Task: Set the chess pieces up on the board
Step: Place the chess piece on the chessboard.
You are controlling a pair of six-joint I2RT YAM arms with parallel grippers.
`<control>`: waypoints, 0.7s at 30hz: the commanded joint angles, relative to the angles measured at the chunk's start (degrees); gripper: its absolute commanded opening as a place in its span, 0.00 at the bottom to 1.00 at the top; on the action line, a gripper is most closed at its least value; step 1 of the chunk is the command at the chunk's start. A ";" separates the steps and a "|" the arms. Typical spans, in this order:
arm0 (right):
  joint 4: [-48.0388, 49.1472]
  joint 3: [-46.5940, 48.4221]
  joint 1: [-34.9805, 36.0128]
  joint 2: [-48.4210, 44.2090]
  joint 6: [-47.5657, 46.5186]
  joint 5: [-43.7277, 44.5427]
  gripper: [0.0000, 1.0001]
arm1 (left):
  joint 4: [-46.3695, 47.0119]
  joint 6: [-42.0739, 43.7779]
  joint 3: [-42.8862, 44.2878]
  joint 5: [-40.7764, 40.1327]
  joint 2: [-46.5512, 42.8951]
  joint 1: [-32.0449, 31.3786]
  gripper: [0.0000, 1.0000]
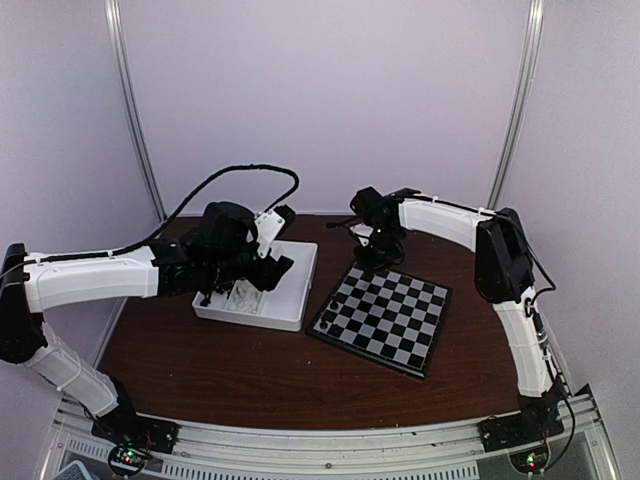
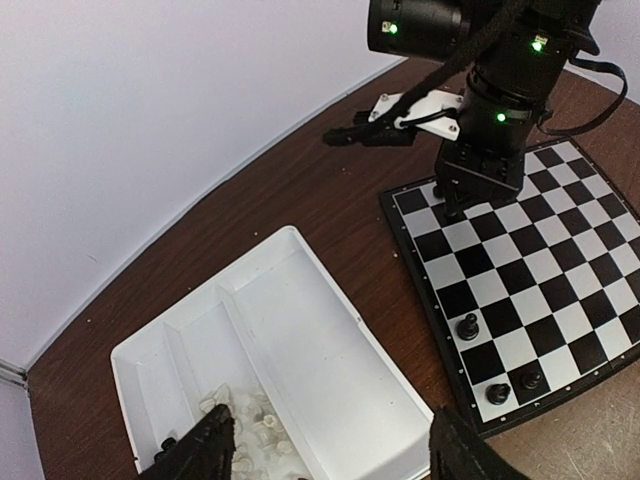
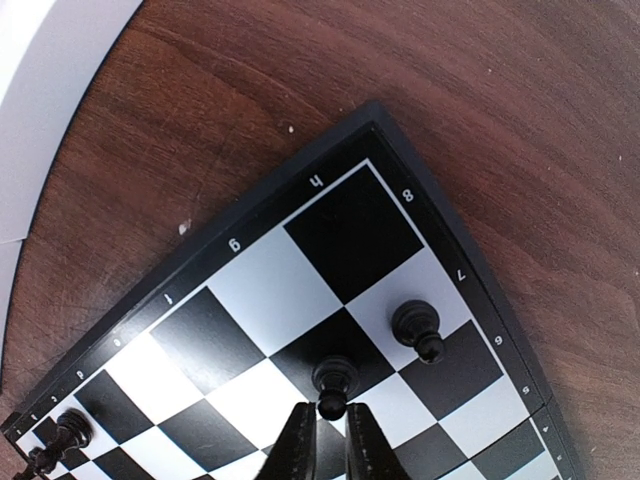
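Chess pieces (image 3: 418,325), few black on board (image 3: 262,288)

Top cam: high, far, looks down on whole table (image 1: 200,370). L wrist cam: over tray (image 2: 300,340), facing board (image 2: 540,270). R wrist cam: v. close on board corner. All share board.

White shells are covering the long links of the left arm (image 1: 90,278) and right arm (image 1: 445,218), black housings capping their joints. A black cable (image 1: 215,182) is trailing behind the left claw (image 2: 335,455). Green lights (image 2: 500,117) are glowing above the right claw (image 3: 332,435), whose fingers (image 3: 300,450) are showing black.
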 commanded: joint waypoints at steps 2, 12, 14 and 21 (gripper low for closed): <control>0.34 1.73 -0.32 0.94 0.17 0.99 0.13 | 1.25 -0.23 0.20 -0.87 -0.45 0.36 0.67; 0.44 2.54 -0.36 1.75 0.20 0.55 0.14 | 1.41 -0.22 0.20 -1.02 -0.36 0.60 0.67; 0.48 2.65 -0.32 1.83 0.31 0.36 0.14 | 1.37 -0.23 0.20 -1.00 -0.35 0.70 0.67; 0.27 3.01 -0.36 1.64 0.40 0.39 0.18 | 1.48 -0.76 -0.19 -1.26 -0.49 0.96 0.67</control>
